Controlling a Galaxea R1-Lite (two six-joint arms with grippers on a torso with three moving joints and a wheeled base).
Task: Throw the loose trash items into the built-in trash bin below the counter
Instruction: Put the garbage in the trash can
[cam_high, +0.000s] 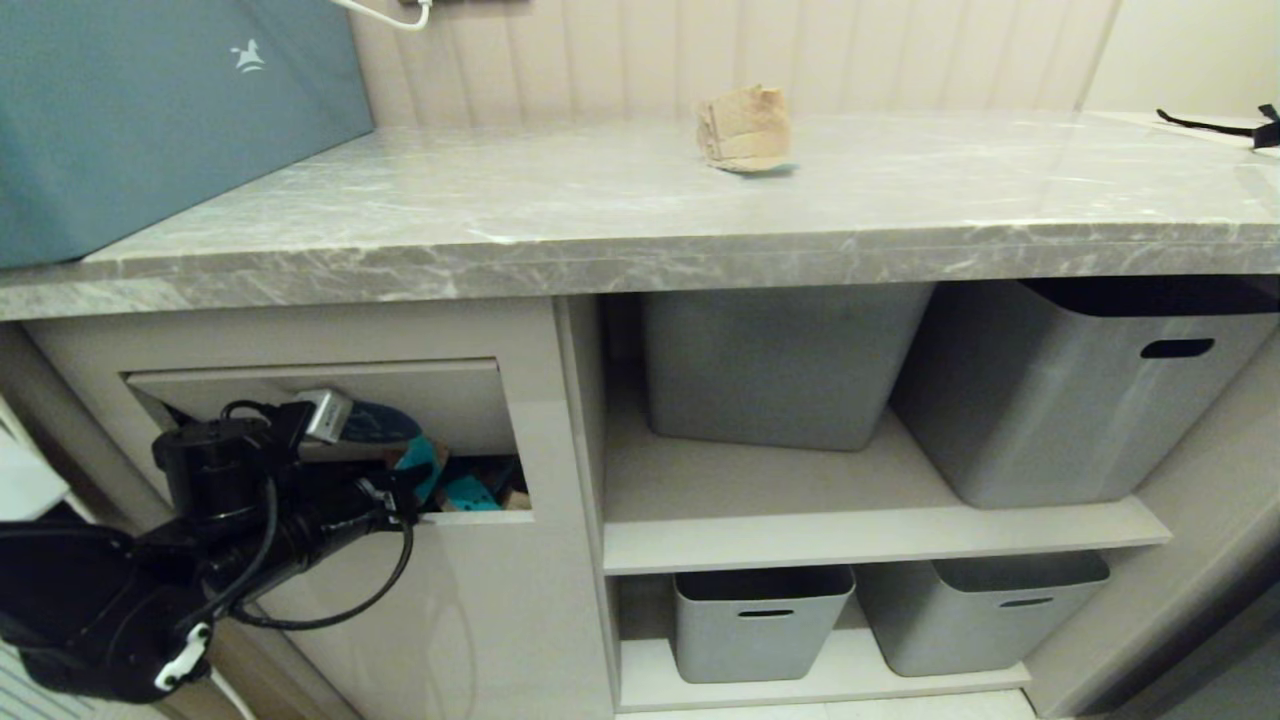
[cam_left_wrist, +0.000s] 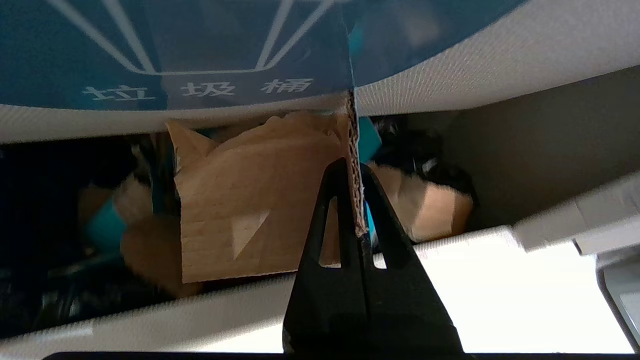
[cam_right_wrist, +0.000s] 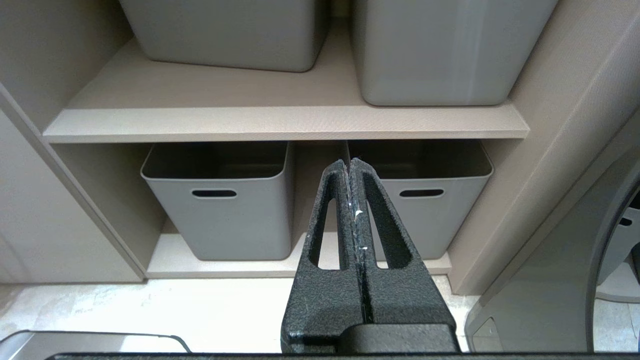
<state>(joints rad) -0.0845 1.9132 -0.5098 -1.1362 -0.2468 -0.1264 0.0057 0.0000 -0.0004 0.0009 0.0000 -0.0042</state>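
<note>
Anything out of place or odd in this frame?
One crumpled brown cardboard scrap still lies alone on the grey marble counter. Another torn brown cardboard scrap sits pinched in the left end effector at the beige bin flap.

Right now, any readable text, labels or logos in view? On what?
"垃圾桶": white characters on the blue sticker of the bin flap, under a white bin outline.
No words: white rocking-horse logo on the teal box.
Nothing readable on the cardboard scraps, grey storage bins or counter.
</note>
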